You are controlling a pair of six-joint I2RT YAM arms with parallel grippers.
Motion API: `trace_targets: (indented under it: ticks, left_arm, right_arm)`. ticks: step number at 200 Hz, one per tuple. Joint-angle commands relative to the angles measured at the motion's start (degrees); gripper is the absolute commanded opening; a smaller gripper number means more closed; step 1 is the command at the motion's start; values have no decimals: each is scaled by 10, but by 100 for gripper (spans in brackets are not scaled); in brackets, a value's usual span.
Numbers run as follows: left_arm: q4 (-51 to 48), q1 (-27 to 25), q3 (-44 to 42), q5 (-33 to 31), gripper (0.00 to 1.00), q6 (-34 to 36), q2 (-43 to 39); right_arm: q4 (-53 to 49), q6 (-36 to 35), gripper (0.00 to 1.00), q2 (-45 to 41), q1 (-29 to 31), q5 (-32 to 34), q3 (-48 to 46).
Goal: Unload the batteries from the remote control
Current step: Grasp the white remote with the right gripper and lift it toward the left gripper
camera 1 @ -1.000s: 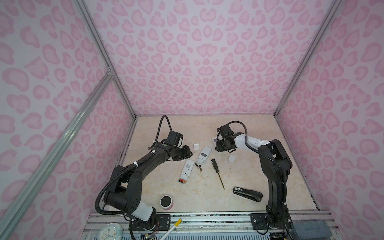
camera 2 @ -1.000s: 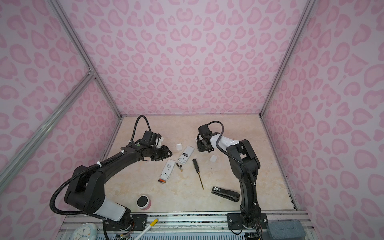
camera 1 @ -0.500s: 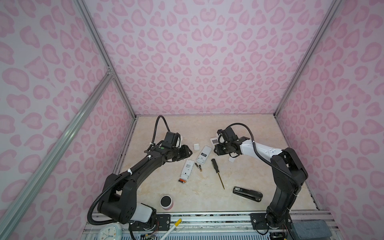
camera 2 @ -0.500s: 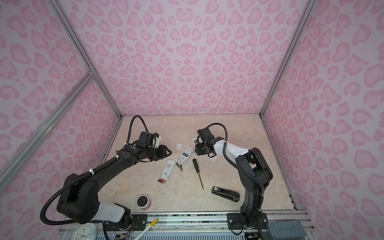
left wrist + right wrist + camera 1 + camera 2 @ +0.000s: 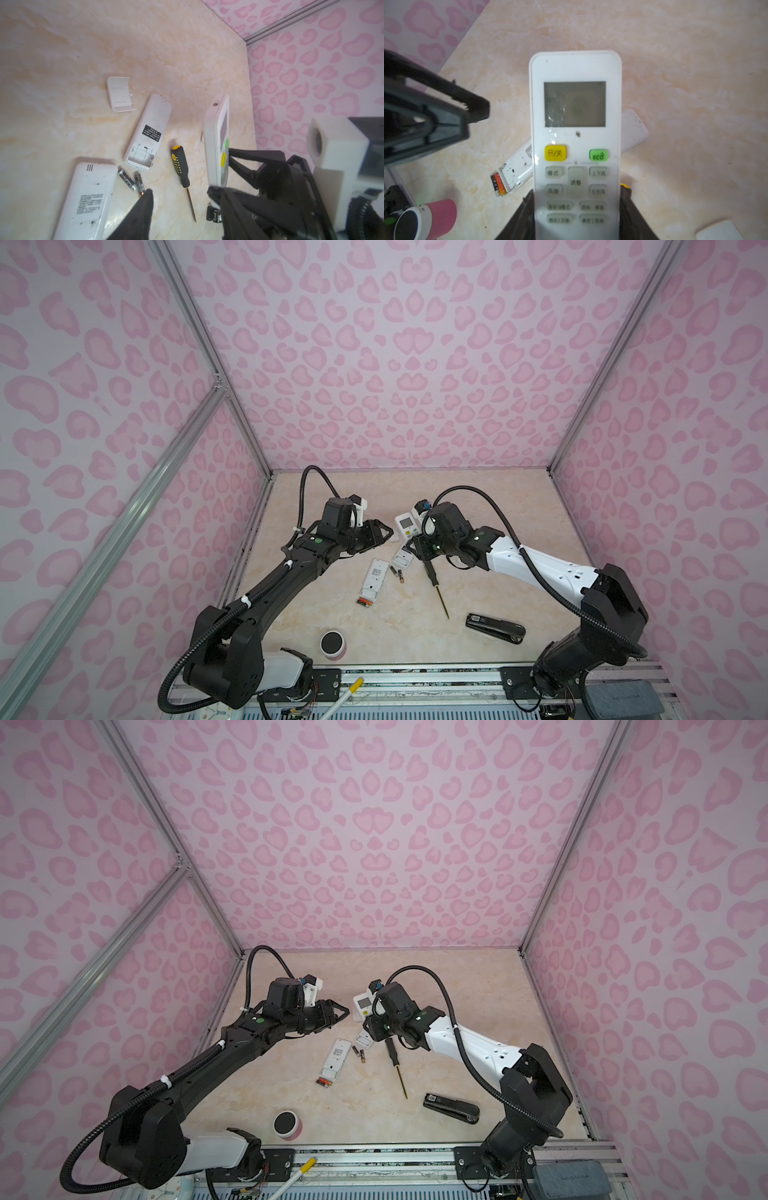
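Note:
My right gripper (image 5: 576,197) (image 5: 419,540) is shut on the lower end of a white remote control (image 5: 575,133) (image 5: 405,526) (image 5: 216,141), held off the table with its screen and buttons facing the wrist camera. My left gripper (image 5: 180,191) (image 5: 385,533) (image 5: 341,1011) hovers open and empty just left of it, not touching. Two loose batteries (image 5: 133,181) (image 5: 397,572) (image 5: 358,1052) lie on the table between a long remote (image 5: 374,580) (image 5: 87,197) and a shorter one with an empty battery bay (image 5: 149,133) (image 5: 402,559). Orange and black batteries (image 5: 498,184) (image 5: 365,602) show at the long remote's end.
A black and yellow screwdriver (image 5: 434,585) (image 5: 180,168) lies right of the batteries. A black stapler (image 5: 494,624) sits at the front right, a pink and white roll (image 5: 332,643) at the front. A white battery cover (image 5: 119,94) lies behind the remotes.
My right gripper has come forward and to the left, carrying the remote control up off the table. My left gripper has risen a little and opened wider.

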Motion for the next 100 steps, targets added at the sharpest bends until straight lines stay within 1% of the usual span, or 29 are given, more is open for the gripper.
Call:
trace_targets:
  ticks: [1,17,32,53,55,61,65,71,76,81,91,100]
  left_arm:
    - [47,-2,13,33,56,-19,8]
    - [57,-3,13,48,55,-27,14]
    - [64,-3,11,54,51,-33,15]
    - [74,-3,1,53,37,-39,3]
    - [74,-3,1,53,33,-39,2]
    - [75,-3,-2,52,27,-38,-3]
    - [75,-3,-3,50,24,-37,-7]
    - [75,-3,-4,48,20,-35,-11]
    - [74,-3,-6,47,17,-32,-14]
    - [72,-3,-6,46,14,-29,-17]
    - [68,-2,-5,46,11,-19,-23]
    - [63,1,-4,50,9,-5,-29]
  right_arm:
    - [17,4,20,-9,22,-12,4]
    - [18,2,20,-15,39,-17,9]
    - [16,-2,20,-19,50,-20,14]
    - [20,3,20,-26,53,-28,14]
    - [21,3,20,-26,53,-29,13]
    - [23,4,21,-29,53,-32,12]
    - [24,6,23,-31,53,-33,13]
    - [26,6,30,-34,53,-36,11]
    - [29,6,39,-37,53,-39,10]
    - [34,7,44,-41,53,-45,9]
    - [48,15,52,-51,47,-62,2]
    - [72,31,58,-63,36,-98,-11]
